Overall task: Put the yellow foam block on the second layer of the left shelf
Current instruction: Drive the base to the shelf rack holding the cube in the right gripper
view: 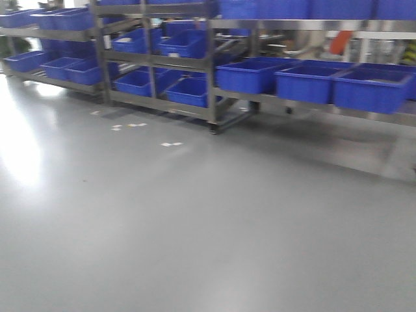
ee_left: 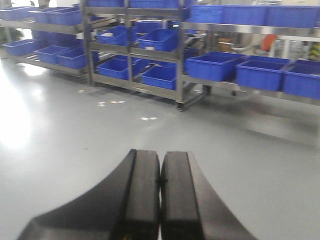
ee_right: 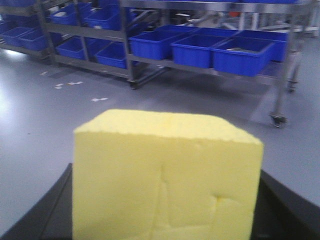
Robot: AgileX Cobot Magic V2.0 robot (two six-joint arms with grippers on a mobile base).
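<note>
The yellow foam block fills the right wrist view and shows some creases on its near face. My right gripper is shut on it, with a black finger showing at each side of the block. My left gripper is shut and empty, its two black fingers pressed together above the grey floor. Steel shelf racks stand across the floor: one at the far left, one in the middle and one at the right. Neither gripper shows in the front view.
Several blue bins sit on the tiers of all the racks. Grey floor lies between me and the racks, with white tape marks on it. The middle rack stands on castors.
</note>
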